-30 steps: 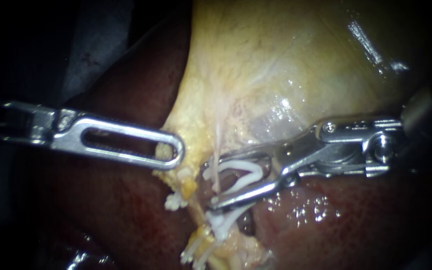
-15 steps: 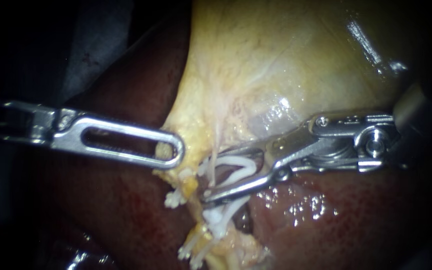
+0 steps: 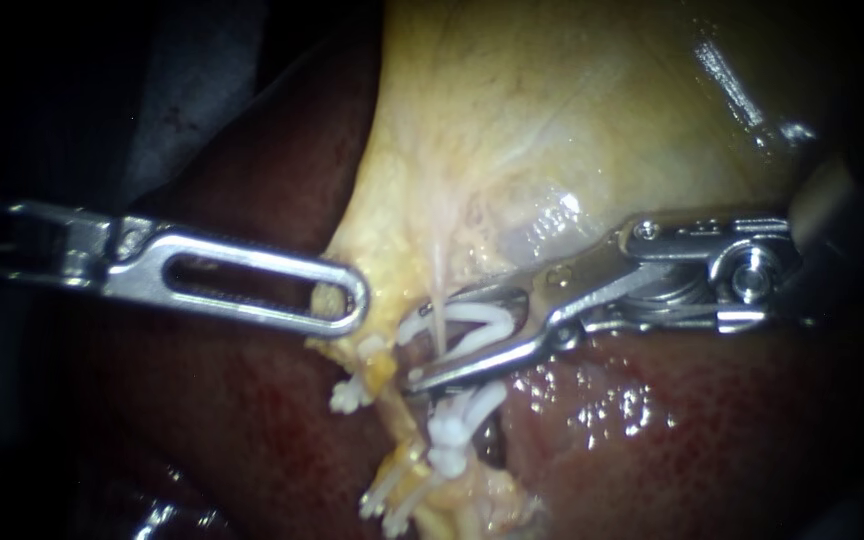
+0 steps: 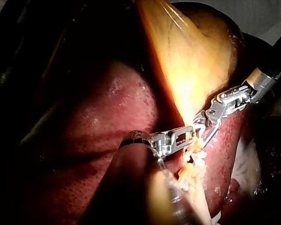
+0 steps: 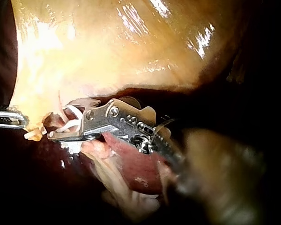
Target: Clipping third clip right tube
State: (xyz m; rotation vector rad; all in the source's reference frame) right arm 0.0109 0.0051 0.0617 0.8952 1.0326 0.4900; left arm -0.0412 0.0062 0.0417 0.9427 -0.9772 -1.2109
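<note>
The left instrument comes in level from the left, and its 2 jaws, the near 1 a long slotted blade, are clamped on the yellow lower edge of the gallbladder; a tag of that tissue shows through the slot near the tip. The right instrument reaches in from the right, its hinge lying over the wet dark-red liver. Its 2 jaws stand apart in a narrow V and hold an open white clip seated between them, each jaw bearing on 1 leg of it. The right tube, a thin pale strand running down from the gallbladder, passes between the clip's legs close to the jaw tips; whether the clip already presses on it is hard to tell here. Just below the lower jaw, a cluster of white clips sits on the same strand. Another white clip lies beside it, under the left instrument's tip. In the right wrist view the loaded jaws point toward the left instrument's tip, close to it but apart.
</note>
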